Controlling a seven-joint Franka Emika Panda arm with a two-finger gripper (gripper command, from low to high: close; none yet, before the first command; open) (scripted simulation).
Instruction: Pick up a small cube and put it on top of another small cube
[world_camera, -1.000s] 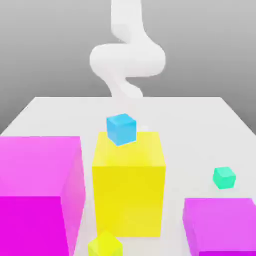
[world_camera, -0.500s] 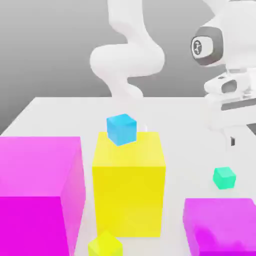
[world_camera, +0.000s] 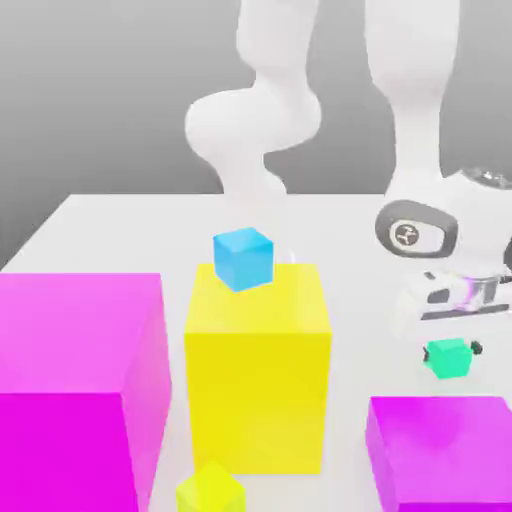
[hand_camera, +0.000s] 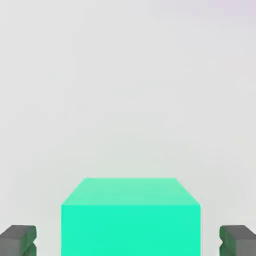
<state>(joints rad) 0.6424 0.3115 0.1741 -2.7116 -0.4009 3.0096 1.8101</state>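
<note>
Progress: early grasp stage; no lift, no stacking yet.

Worktop (world_camera: 120, 225): carries all blocks.

Yellow block (world_camera: 258, 380): the blue cube (world_camera: 243, 258) shows at its 12 o'clock edge, untouched.

Jaws (world_camera: 450, 352): lowered around the green cube (world_camera: 447, 358); fingertips (hand_camera: 19, 240) flank it with gaps, not yet gripping.

Green cube: on the worktop, at 3 o'clock from the yellow block.

Remaining: close, lift, carry, place on the blue cube.

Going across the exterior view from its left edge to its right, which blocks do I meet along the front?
Big magenta block → small yellow cube → big yellow block → second magenta block.
</note>
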